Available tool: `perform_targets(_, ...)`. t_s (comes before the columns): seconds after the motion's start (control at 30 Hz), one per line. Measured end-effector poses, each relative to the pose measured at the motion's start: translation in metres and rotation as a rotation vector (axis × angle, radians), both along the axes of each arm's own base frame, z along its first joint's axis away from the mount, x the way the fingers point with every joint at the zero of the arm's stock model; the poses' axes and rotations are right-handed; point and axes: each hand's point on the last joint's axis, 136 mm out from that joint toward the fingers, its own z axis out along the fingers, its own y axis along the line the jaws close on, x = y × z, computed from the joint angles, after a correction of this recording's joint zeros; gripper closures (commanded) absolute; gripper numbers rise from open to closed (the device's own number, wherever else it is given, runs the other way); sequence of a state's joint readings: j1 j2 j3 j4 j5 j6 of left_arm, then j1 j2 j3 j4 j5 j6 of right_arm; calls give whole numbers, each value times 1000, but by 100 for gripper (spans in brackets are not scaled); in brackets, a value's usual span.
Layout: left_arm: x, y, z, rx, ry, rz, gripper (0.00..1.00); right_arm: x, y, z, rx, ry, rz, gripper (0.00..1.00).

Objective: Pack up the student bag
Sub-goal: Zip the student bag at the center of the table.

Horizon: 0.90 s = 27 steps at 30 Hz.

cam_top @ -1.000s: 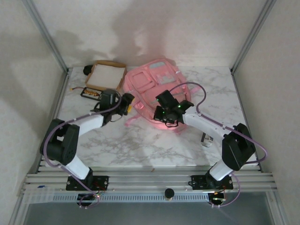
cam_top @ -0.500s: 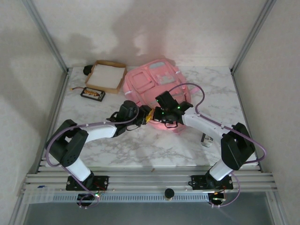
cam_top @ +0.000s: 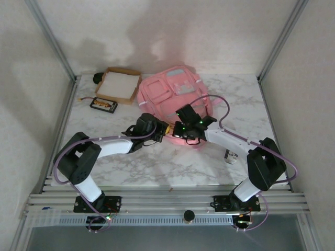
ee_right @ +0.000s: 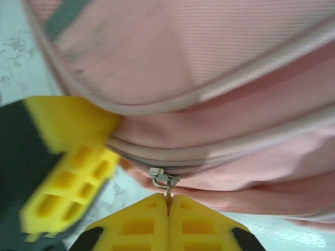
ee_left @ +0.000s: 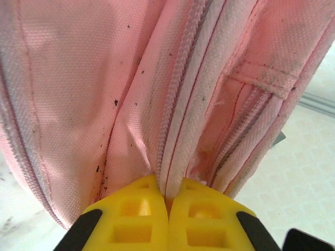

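Observation:
The pink student bag (cam_top: pixel 170 97) lies flat at the back middle of the marble table. At its near edge my left gripper (cam_top: pixel 165 130) is shut on a fold of the bag's zipper seam (ee_left: pixel 175 151), with pink fabric pinched between the yellow fingers (ee_left: pixel 131 219). My right gripper (cam_top: pixel 180 132) sits just right of it, shut on the thin metal zipper pull (ee_right: pixel 167 183) hanging from the bag's closed zipper line. In the right wrist view the left gripper's yellow fingers (ee_right: pixel 68 183) appear at the left, close beside the pull.
A shallow tan cardboard tray (cam_top: pixel 119 83) sits at the back left with a dark object at its left side. A black case (cam_top: pixel 103 104) with orange contents lies on the table in front of the tray. A small white can (cam_top: pixel 230 155) stands beside the right arm.
My left arm swung right from near the black case to the bag's near edge and closed on the zipper seam. The right gripper stayed at the bag's edge.

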<state>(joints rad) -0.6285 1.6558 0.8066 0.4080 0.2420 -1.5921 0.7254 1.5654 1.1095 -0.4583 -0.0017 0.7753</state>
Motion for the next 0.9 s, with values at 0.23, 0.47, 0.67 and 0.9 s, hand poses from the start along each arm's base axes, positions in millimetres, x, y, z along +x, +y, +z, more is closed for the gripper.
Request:
perform_targets(0.23,8,67,9,122,-21,50,100,24,-49,2,-52,-44,-52,100)
perform_targets(0.47,27,118,-5,235,-2,-10,100,33,-52,11,-66,-90,17,100)
perform_targets(0.67,50,160,4,312,-39,49,37,18,-2,23,-40,-122,136,100)
perform_targets(0.9,-5,130,33,187,-110,67,33,3,20,15,-30,-95,168,100)
